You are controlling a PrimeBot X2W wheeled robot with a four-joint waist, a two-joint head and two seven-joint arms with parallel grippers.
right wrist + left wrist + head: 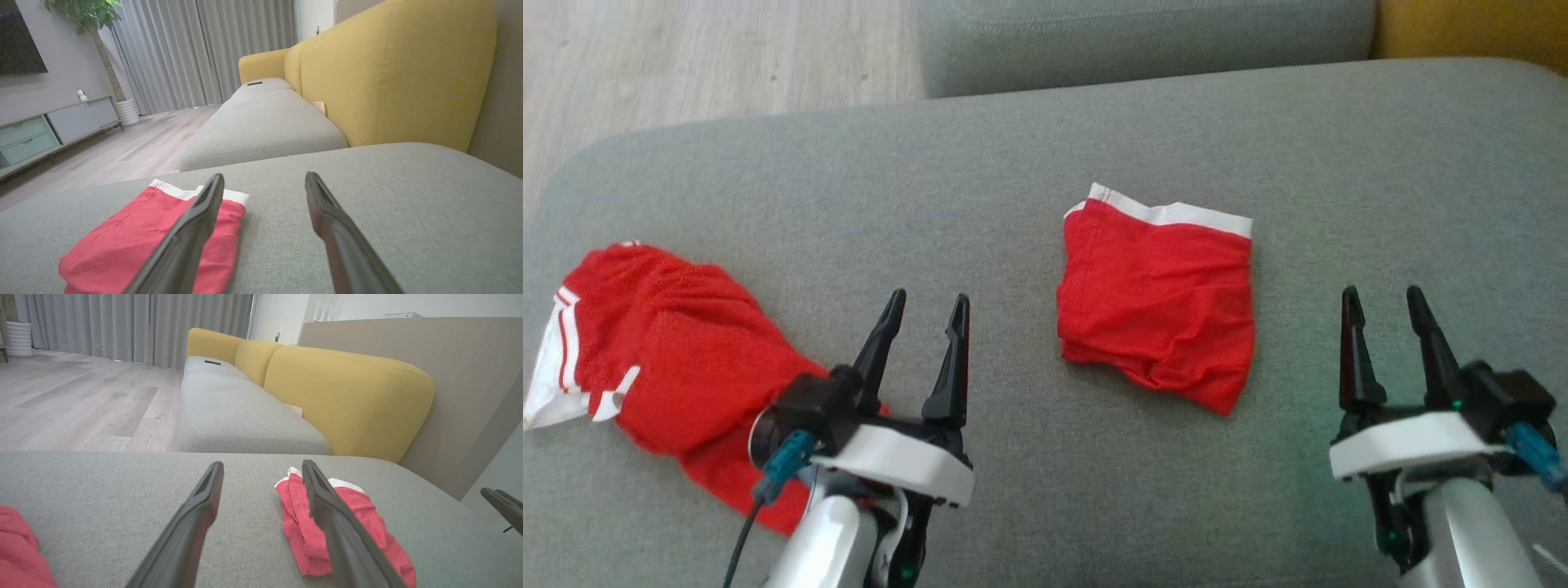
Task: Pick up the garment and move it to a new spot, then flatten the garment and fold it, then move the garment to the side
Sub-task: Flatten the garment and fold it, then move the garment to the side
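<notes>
Fold looks done; both of your grippers are empty.
Your folded garment (1156, 298) lies mid-cushion on the grey woven sofa (1029, 163) as a rough rectangle of soft red knit with a white waistband and a rumpled lower edge. Left gripper (929, 296) and right gripper (1382, 291) flank it, jaws apart. Moving it aside may remain. A crumpled striped red garment (662, 343) waits at your left.

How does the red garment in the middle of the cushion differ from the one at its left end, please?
The middle garment lies folded into a rectangle; the left garment sprawls crumpled. The middle garment shows one plain white band; the left garment has red-striped white trim. Both are red, lying on the grey cushion.
</notes>
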